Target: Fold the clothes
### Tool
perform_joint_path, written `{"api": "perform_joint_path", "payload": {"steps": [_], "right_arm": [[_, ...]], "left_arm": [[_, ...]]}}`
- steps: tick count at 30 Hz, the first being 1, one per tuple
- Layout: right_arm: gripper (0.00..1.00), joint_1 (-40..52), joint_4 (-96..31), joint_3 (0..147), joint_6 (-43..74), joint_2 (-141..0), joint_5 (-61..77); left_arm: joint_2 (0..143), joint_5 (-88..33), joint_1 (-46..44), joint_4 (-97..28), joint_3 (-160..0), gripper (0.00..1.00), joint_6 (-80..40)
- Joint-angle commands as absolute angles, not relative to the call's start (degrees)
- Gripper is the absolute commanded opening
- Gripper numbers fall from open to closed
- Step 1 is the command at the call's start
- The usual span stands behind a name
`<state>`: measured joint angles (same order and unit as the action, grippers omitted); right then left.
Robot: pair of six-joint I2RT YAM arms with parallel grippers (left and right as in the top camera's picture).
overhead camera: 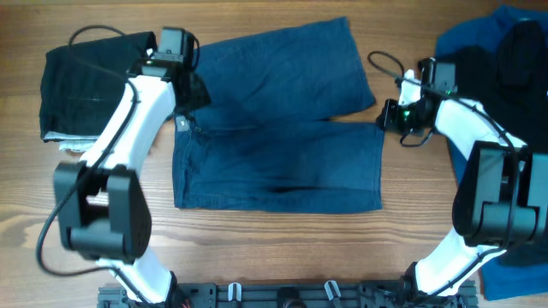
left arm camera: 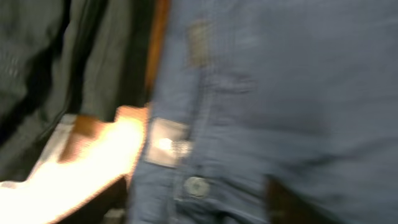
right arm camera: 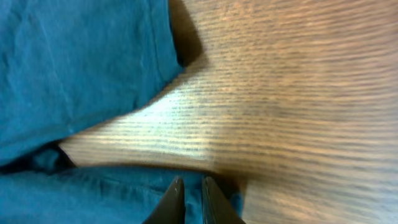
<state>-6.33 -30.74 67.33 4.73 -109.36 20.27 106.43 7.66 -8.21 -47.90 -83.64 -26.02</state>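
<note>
The navy shorts (overhead camera: 282,145) lie spread flat on the table (overhead camera: 282,248) between the two grippers, one leg straight and the other angled away from it.

The left gripper (overhead camera: 190,92) is over the middle of the waistband. In its wrist view the picture is blurred: the waistband's button (left arm camera: 196,185) and a pale label (left arm camera: 166,143) lie right under the camera, and the denim fills everything to one side. Its fingers do not show clearly, so I cannot tell whether they stand apart or together. A folded black garment (overhead camera: 86,85) lies just beyond this gripper, on the side away from the shorts.

The right gripper (overhead camera: 385,115) is at the opposite end, at the leg hems. Its fingertips (right arm camera: 176,198) are almost together, with only a sliver between them, and they point down at the hem edge of the near leg. The other leg lies ahead and to one side, with bare wood between the two. I cannot tell whether any cloth is pinched.

Behind the right arm lies a heap of blue and black clothes (overhead camera: 505,43), well apart from the shorts.
</note>
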Motion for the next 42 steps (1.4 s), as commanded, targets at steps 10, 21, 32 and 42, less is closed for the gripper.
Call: {"api": "perform_joint_path", "payload": {"steps": [10,21,32,42], "right_arm": [[0.04,-1.06,-33.10,70.74,-12.34,-107.02,53.36],[0.04,11.92,-26.65,70.76,-14.48,-123.42,37.26],[0.04,5.37,-34.89,70.83,-13.52,-116.90,31.51],[0.04,5.39,-25.28,71.05,-3.73,-104.51,29.98]], "left_arm": [[114.08,-15.14,-10.76,-46.35,-80.44,0.04,-22.41],[118.96,-12.97,-11.09,-44.40,-80.44,0.04,-21.93],[118.93,-6.33,-11.09,-45.39,-80.47,0.04,-16.86],[109.45,-8.16,-11.07,-44.75,-91.02,0.04,-18.65]]}}
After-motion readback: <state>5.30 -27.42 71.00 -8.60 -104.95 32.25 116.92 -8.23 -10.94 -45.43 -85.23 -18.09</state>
